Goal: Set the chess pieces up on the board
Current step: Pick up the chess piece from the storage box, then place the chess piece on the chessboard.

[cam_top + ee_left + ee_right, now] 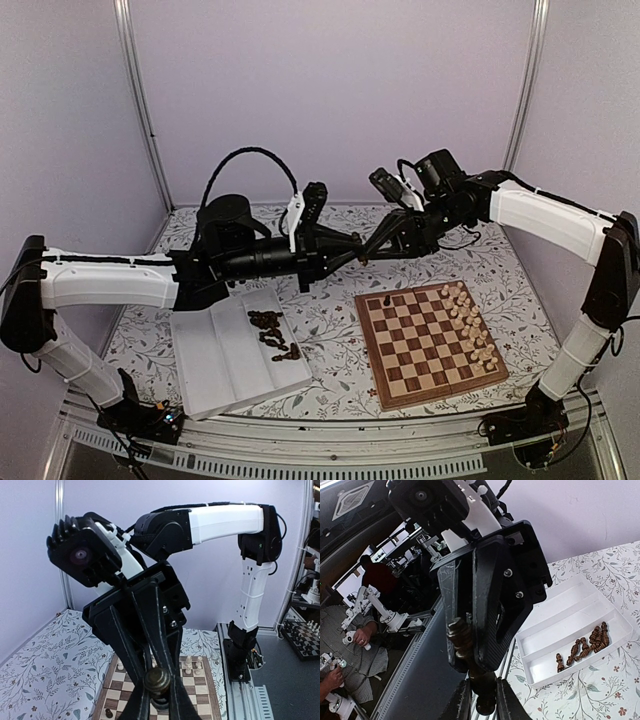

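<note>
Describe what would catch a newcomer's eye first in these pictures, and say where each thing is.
In mid-air above the middle of the table, the left gripper and right gripper meet tip to tip, both pinching one dark chess piece. Below them to the right, cream pieces line the right side of the board. To the left, more dark pieces lie heaped in a white tray.

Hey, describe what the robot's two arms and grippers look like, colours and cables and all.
Both the left arm and right arm have white shell links between black joints, with black cables looping near the wrists. The left gripper and right gripper are black, with flat tapering fingers fastened by silver screws.
</note>
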